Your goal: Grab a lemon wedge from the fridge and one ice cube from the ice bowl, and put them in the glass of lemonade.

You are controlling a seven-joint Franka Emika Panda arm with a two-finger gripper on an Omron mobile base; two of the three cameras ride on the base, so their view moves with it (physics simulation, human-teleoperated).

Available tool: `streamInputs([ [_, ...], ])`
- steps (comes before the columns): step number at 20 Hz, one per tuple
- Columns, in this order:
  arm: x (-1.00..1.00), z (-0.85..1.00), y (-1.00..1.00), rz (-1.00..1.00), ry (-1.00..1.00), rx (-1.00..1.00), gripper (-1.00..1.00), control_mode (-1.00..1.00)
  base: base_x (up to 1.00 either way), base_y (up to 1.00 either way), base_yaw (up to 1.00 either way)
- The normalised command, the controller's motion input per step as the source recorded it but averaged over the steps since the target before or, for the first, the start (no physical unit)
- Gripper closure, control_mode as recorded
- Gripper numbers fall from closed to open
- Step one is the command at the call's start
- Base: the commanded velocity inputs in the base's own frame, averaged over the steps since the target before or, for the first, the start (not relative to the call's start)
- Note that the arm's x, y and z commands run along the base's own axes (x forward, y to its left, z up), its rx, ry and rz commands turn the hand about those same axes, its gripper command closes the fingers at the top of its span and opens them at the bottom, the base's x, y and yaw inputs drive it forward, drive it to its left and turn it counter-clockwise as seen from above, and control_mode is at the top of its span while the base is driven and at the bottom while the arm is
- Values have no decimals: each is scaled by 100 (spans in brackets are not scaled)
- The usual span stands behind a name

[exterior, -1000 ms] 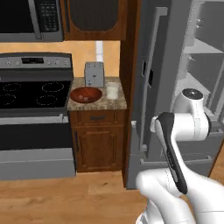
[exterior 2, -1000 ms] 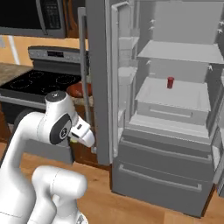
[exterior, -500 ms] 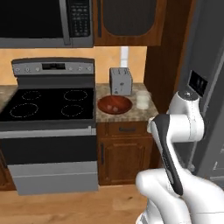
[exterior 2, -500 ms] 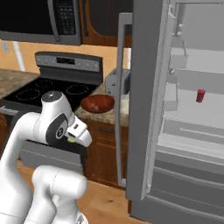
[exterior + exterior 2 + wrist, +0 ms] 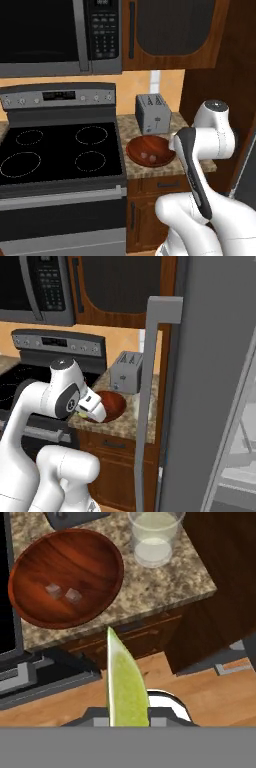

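Lemon wedge pinched in the gripper, counter ahead.

Nearest in the hand view, the gripper (image 5: 128, 714) is closed narrow on the lemon wedge (image 5: 123, 684), which stands point-up at 6 o'clock, likely held that way so it can drop tip-first. Beyond it, across the counter (image 5: 165, 587) edge, the ice bowl (image 5: 65, 574) lies at 10 o'clock with two ice cubes, one being the ice cube (image 5: 73, 596) to fetch later. The glass of lemonade (image 5: 154, 539) stands at 1 o'clock, just beside the bowl; nothing blocks the way to it. Farther back sits a toaster (image 5: 153, 113), with a stove (image 5: 60, 150) at 9 o'clock. In the right base view the fridge (image 5: 210, 356) door fills 3 o'clock, close to the glass's side.
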Motion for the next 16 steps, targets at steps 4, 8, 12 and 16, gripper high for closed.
streamInputs([
  [4, 0, 0, 0, 0, 0, 0, 100, 100, 91, -15, -31],
  [8, 38, -3, -22, -7, -2, 0, 100, -100, 41, -18, -14],
  [12, 52, -22, -62, -2, 0, 0, 100, -100, 0, 0, 0],
  [16, 57, -11, -41, -5, -1, -2, 100, -100, 0, 0, 0],
])
